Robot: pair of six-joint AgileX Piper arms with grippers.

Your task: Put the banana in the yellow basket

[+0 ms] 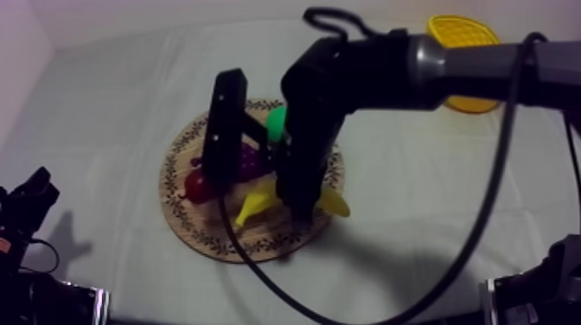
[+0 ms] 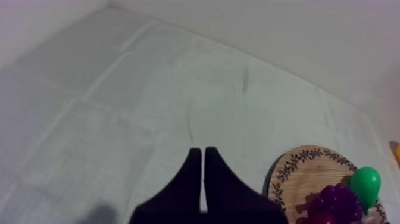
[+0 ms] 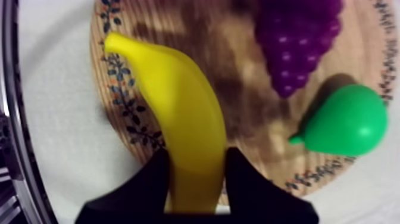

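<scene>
At five o'clock on the wooden board (image 1: 186, 220), the banana (image 3: 178, 113) is between the open fingers of the right end effector (image 3: 196, 161), and its end there crosses the patterned rim. The yellow basket (image 1: 462, 35) is seen at two o'clock, by the table's far edge, with bare cloth (image 1: 406, 173) between. The left end effector (image 2: 203, 152) is closed to a narrow wedge over open cloth.

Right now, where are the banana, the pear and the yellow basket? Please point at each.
banana (image 3: 184, 119): right wrist view, middle of its body.
pear (image 3: 348, 122): right wrist view, its round belly.
yellow basket (image 1: 462, 35): top view, bare part above the arm.
</scene>
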